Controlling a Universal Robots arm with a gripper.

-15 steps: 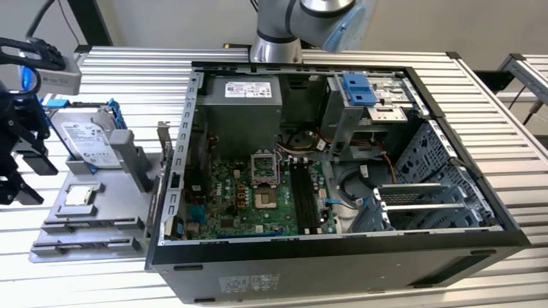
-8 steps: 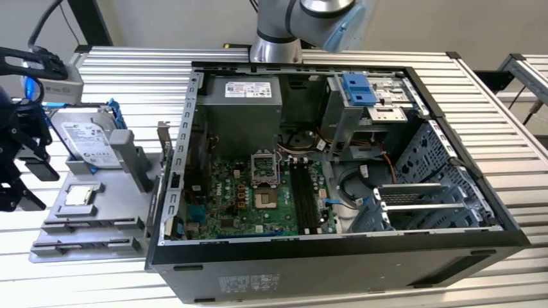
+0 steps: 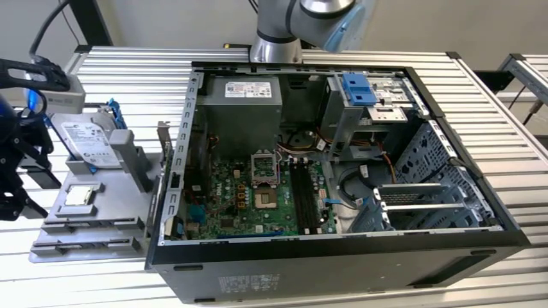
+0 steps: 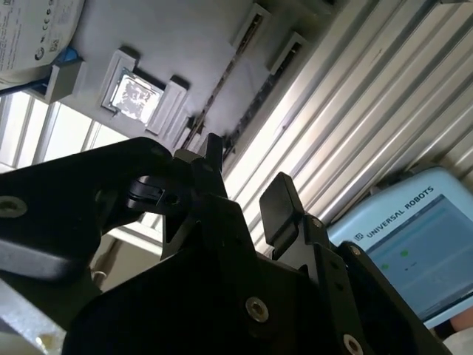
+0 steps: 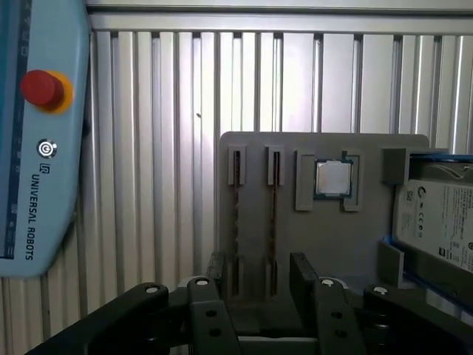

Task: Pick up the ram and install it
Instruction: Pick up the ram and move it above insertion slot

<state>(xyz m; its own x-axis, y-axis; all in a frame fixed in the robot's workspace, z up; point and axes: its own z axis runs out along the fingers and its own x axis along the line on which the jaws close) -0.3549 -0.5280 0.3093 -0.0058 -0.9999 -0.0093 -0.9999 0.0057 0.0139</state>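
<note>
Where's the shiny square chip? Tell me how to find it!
Find the grey tray lying on the ribbed metal table. The chip sits in a recess between the thin ram sticks and the hard drive; it alone is small, square and shiny silver.

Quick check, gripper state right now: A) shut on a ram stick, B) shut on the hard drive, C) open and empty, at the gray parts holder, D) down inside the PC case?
C: in the first wrist view the gripper has its fingers apart and grips nothing, and both ram sticks sit in the gray holder.
</note>
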